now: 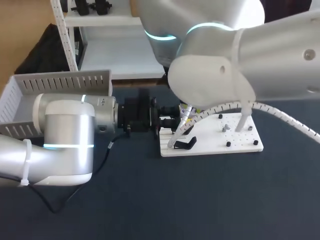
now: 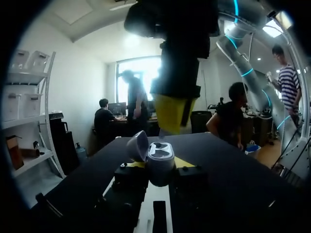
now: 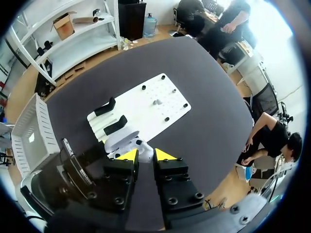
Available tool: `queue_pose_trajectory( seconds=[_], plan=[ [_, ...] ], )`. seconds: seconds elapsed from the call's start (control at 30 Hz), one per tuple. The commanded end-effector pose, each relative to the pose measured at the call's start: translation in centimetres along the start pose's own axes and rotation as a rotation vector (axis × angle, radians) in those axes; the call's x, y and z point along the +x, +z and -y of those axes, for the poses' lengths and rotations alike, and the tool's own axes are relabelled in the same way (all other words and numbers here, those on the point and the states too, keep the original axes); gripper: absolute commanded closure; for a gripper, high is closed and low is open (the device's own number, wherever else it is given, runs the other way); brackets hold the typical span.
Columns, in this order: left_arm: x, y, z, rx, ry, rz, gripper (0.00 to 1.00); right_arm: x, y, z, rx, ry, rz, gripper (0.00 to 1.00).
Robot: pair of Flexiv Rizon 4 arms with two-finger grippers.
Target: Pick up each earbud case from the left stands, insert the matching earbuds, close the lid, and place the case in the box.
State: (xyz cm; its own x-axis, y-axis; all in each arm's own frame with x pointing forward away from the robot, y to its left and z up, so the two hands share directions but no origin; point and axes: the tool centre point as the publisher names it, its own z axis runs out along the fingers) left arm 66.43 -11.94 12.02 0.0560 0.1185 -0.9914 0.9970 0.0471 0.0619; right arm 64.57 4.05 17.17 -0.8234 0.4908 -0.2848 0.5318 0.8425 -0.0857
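Observation:
The white earbud case (image 2: 160, 160) sits upright between the fingers of my left gripper (image 2: 160, 166), which is shut on it from both sides. Its lid (image 2: 138, 145) stands open, tilted to one side. My right gripper (image 2: 172, 114) hangs just above the case, yellow tips close together. In the right wrist view the right gripper (image 3: 145, 155) holds a white earbud, and the case (image 3: 121, 138) lies just ahead of its tips. In the head view the right arm partly hides the case; a yellow fingertip (image 1: 186, 114) shows.
The white pegboard (image 1: 240, 142) lies mid-table with two black stands (image 1: 185, 144) on its left part and small pegs on its right. A white slotted box (image 1: 60, 82) stands at the table's far left. A cable (image 1: 107, 150) trails from my left wrist.

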Motion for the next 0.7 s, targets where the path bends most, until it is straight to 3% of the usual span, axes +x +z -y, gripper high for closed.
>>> queue_pose_trajectory(
  seconds=[0.03, 0.7],
  plan=[
    [0.08, 0.01, 0.05, -0.003, 0.002, 0.004, 1.00, -0.40, 0.17, -0.37, 0.003, 0.002, -0.010, 1.00],
    [0.08, 0.01, 0.05, -0.003, 0.002, 0.004, 1.00, -0.21, 0.52, -0.81, -0.008, 0.024, -0.031, 1.00]
  ],
)
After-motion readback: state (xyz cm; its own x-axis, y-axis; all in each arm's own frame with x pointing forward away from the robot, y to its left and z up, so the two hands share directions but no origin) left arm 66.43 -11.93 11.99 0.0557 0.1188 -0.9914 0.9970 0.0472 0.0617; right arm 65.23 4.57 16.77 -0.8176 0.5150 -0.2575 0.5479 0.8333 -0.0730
